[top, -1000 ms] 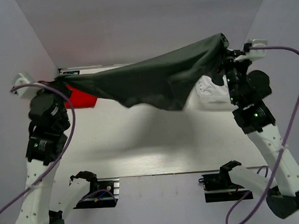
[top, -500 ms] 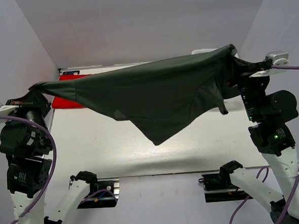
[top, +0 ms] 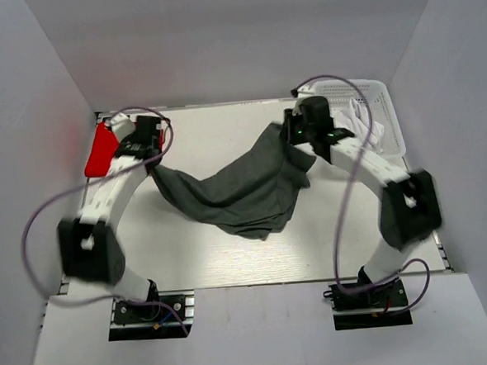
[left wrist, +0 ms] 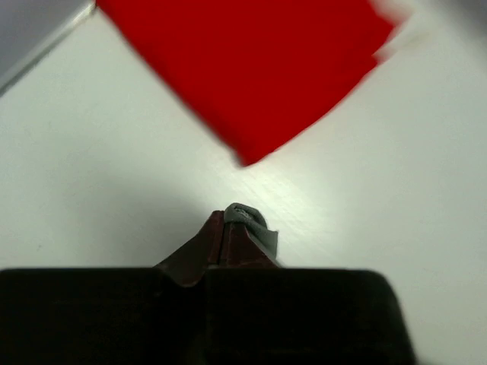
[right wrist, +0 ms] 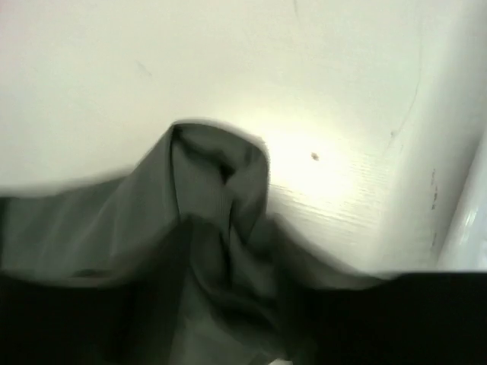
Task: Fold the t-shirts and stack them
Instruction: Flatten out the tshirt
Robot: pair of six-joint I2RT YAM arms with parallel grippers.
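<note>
Reaching forward, your left gripper (left wrist: 230, 226) clamps the grey shirt (top: 244, 191). Your right gripper (top: 297, 139) touches it; whether it grips is unclear.

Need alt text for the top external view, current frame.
A dark grey t-shirt lies loosely crumpled across the middle of the table, its far corners at the left gripper and right gripper. A red t-shirt sits far left; a white lattice basket holding white cloth sits far right.
</note>
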